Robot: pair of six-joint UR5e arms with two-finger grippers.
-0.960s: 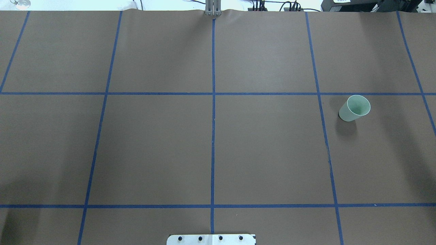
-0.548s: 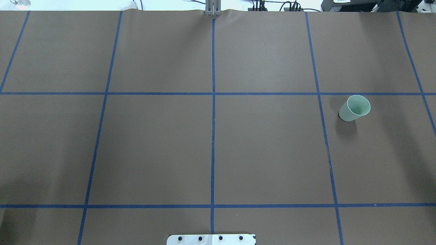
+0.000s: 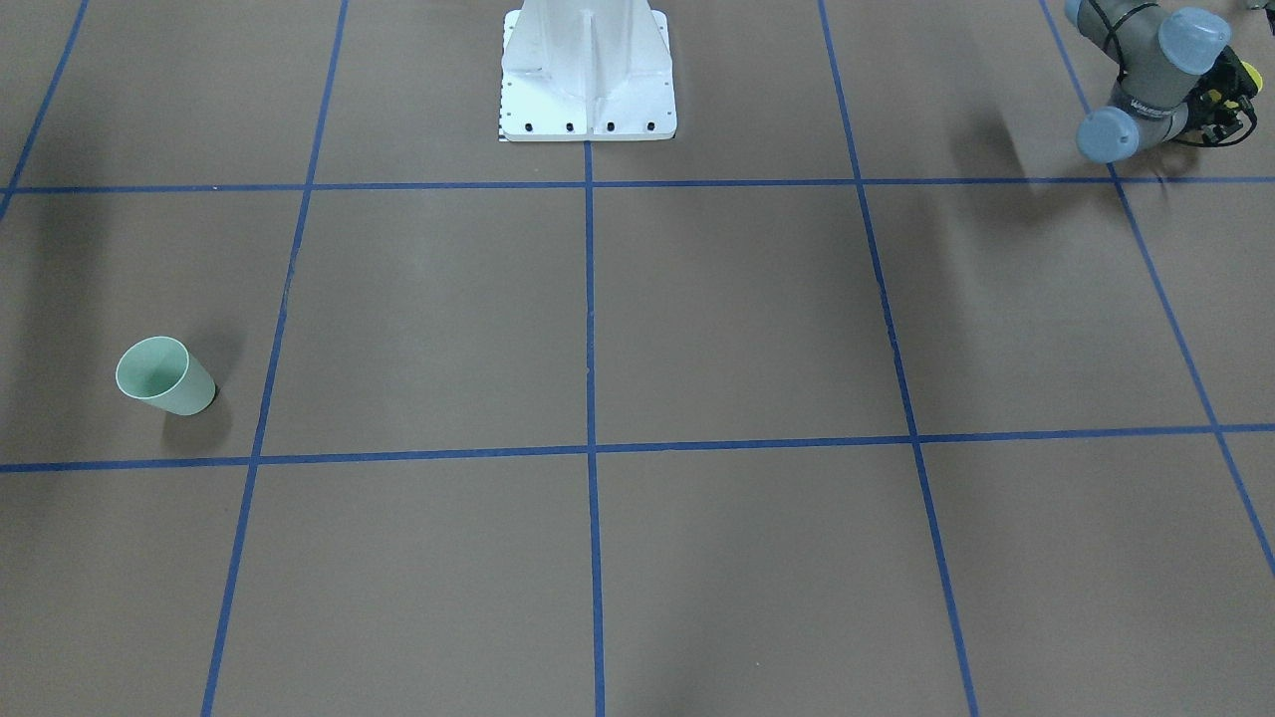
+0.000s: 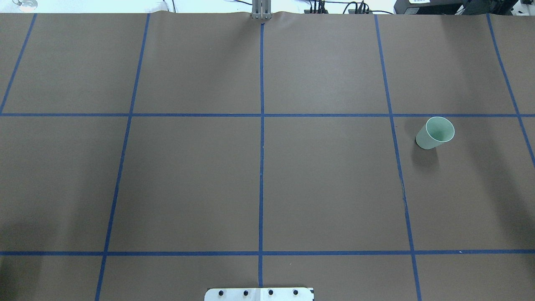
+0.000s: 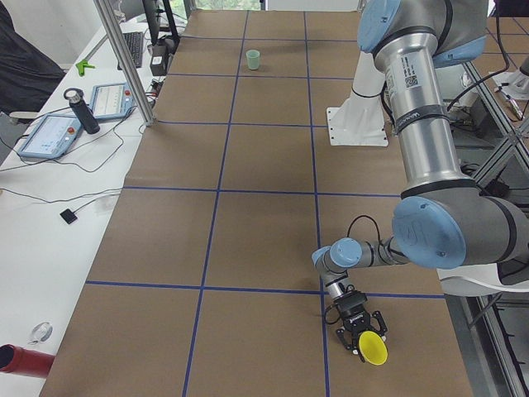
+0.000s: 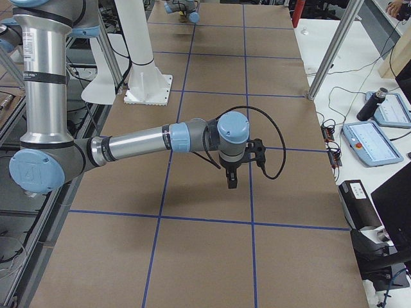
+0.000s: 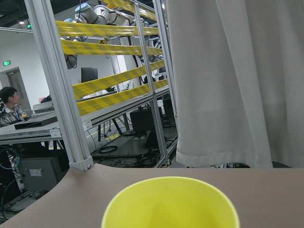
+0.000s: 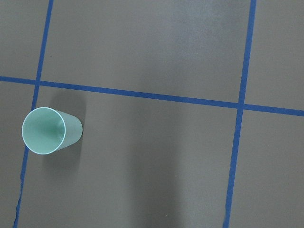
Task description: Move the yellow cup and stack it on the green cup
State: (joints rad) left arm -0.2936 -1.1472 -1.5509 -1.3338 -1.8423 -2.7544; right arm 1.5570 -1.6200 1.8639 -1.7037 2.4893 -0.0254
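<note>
The green cup [image 4: 434, 133] stands upright on the brown table, on my right side; it also shows in the front view [image 3: 164, 376], far off in the left view [image 5: 253, 59] and from above in the right wrist view [image 8: 50, 131]. My left gripper [image 5: 362, 337] is low over the table's near-left corner, closing on the yellow cup [image 5: 373, 350]. The cup's rim fills the bottom of the left wrist view [image 7: 171, 204]. My right gripper [image 6: 231, 181] hangs high above the table and points down. It is open.
The white robot pedestal [image 3: 588, 70] stands at the table's near-middle edge. Blue tape lines divide the table. A side bench with tablets [image 5: 50, 136] and a dark bottle [image 5: 78, 112] runs along the far edge, beside an aluminium post [image 5: 124, 62].
</note>
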